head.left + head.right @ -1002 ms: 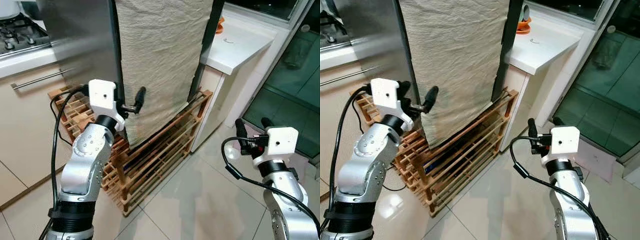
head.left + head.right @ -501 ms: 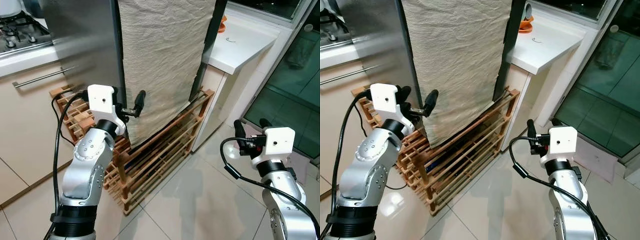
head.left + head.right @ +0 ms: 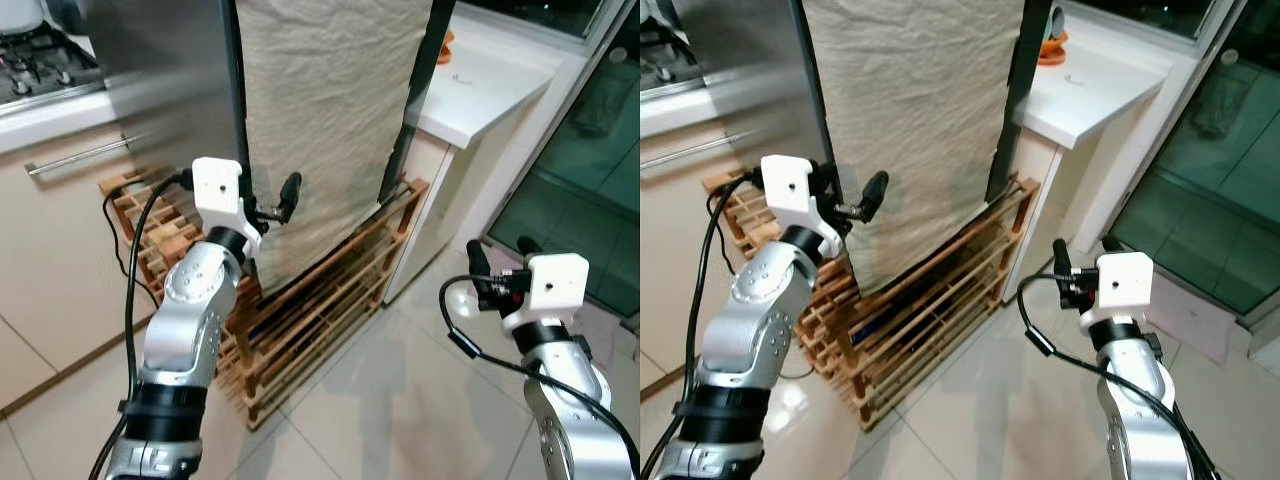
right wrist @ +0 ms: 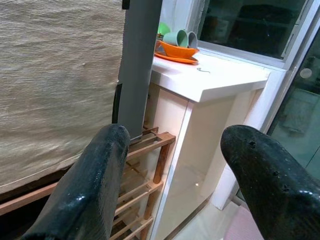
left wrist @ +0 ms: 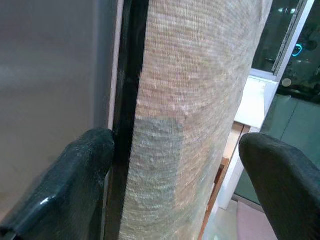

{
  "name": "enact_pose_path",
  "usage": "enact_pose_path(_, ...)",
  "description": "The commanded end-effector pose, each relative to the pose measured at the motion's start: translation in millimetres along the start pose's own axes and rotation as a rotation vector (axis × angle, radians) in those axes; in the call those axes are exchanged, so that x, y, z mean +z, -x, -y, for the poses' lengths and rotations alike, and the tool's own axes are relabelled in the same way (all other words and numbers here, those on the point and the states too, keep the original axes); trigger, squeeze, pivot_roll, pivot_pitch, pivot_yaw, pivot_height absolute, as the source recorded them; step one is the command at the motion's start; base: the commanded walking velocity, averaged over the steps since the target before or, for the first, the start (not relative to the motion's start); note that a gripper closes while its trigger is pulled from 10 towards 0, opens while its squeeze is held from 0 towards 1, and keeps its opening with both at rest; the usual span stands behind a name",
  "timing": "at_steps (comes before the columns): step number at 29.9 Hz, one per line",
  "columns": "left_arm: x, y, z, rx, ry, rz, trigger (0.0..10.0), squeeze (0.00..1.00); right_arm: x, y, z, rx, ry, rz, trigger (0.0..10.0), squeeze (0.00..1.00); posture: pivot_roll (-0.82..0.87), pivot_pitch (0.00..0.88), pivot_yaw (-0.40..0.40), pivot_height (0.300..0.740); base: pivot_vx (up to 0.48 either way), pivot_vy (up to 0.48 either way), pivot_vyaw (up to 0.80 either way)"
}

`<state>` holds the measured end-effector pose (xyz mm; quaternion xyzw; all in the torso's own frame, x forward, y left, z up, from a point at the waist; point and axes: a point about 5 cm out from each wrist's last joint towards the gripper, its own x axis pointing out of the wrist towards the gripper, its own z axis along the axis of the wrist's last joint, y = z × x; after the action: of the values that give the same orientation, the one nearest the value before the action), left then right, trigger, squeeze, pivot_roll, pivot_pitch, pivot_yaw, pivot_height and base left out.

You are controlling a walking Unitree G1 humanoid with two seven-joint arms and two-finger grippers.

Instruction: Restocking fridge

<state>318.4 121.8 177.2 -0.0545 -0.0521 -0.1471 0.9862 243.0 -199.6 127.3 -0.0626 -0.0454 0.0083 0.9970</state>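
Nudged closer: left gripper (image 3: 268,206), fingers spread, at cloth-draped fridge (image 3: 330,110) door edge, probably about to pull. Right gripper (image 3: 497,262) spread, idle.

Left tool (image 3: 850,196) spread open at beige cloth (image 3: 915,120) edge on fridge (image 3: 750,70); right tool (image 3: 1083,262) open beside white counter (image 3: 1095,90).

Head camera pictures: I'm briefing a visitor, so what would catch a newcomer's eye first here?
Most striking is the beige cloth draped down the front of the tall steel fridge, hanging over a wooden slatted rack on the floor. The left tool is open at the cloth's left edge, by the dark door seam. The right tool hovers open over the tiles beside the white counter.
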Motion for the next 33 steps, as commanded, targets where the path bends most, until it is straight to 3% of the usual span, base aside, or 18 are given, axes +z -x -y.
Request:
enact_pose_path(1,1,-7.2,12.5,-0.052,0.016,-0.002,10.0,0.00,0,-2.7,1.1,-0.002,0.010,0.006,10.0,0.00,0.00,0.000,-0.060,0.740,0.000,0.000,0.00)
enact_pose_path(3,1,-9.6,22.4,-0.134,0.044,-0.003,10.0,0.00,-1,-3.6,1.4,0.002,0.009,-0.001,10.0,0.00,0.00,0.000,-0.060,0.740,0.000,0.000,0.00)
enact_pose_path(4,6,-9.0,34.3,-0.269,0.056,0.028,10.0,0.00,-6,-3.9,3.3,0.006,0.007,-0.026,10.0,0.00,0.00,0.000,-0.061,0.740,0.000,0.000,0.00)
enact_pose_path(6,8,-8.7,36.9,-0.301,0.058,0.037,10.0,0.00,-7,-3.9,3.8,0.007,0.006,-0.032,10.0,0.00,0.00,0.000,-0.061,0.740,0.000,0.000,0.00)
enact_pose_path(11,25,-2.0,46.8,-0.509,0.046,0.093,10.0,0.00,-33,0.5,17.3,-0.020,0.006,-0.148,10.0,0.00,0.00,0.000,-0.060,0.740,0.000,0.000,0.00)
enact_pose_path(18,44,12.7,64.6,-0.758,0.065,0.121,10.0,0.00,-55,8.8,17.1,0.001,0.003,-0.242,10.0,0.00,0.00,0.000,-0.058,0.740,0.000,0.000,0.00)
enact_pose_path(29,60,21.5,63.4,-0.831,0.210,0.111,10.0,0.00,-61,9.4,13.6,0.027,-0.002,-0.271,10.0,0.00,0.00,0.000,-0.054,0.740,0.000,0.000,0.00)
enact_pose_path(33,66,31.3,51.2,-0.850,0.313,0.079,10.0,0.00,-69,18.3,17.7,0.010,0.025,-0.306,10.0,0.00,0.00,0.000,-0.055,0.740,0.000,0.000,0.00)
